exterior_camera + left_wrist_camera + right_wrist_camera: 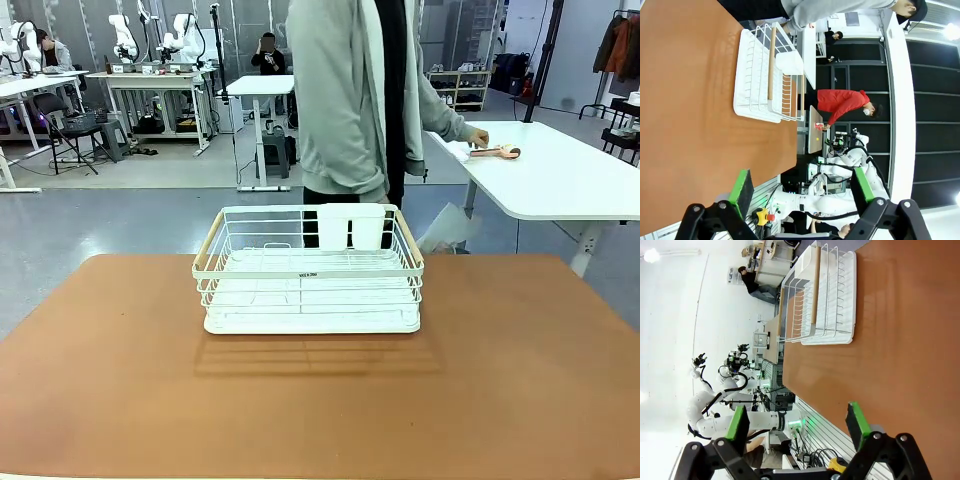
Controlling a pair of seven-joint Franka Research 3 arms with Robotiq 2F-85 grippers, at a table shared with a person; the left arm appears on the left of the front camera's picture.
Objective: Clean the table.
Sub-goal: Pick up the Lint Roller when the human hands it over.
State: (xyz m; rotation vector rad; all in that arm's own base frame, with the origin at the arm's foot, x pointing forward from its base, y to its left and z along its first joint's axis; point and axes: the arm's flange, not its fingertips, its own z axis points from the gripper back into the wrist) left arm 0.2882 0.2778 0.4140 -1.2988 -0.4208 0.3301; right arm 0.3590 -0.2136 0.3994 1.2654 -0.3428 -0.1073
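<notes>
Surface (520,380) is reddish-brown and matte with rounded corners, lies right in front of the robot and fills the near half of the front view; long axis runs left-right across the robot, short axis runs away toward the person

Only thing on it is the white wire rack (310,270), at the middle toward the far edge, long side parallel to the surface's long axis, wooden handles (207,245) at the two short ends, looks empty, white holder (350,226) on its far side

No crumbs, spills or cloth that I can make out, top looks bare around the rack

Step looks like the very start: likely the rack has to go, or a wiping thing has to arrive. If the rack is lifted, best take both handles, one arm each, and keep it level

Left fingers (744,192) wide apart, nothing between, off the near-left end

Right fingers (857,424) wide apart too, holding nothing, off the other end

Person (350,100) stands just past the far edge, one hand (480,138) on the white table (560,185) behind, by a small pinkish item, can't tell what
</notes>
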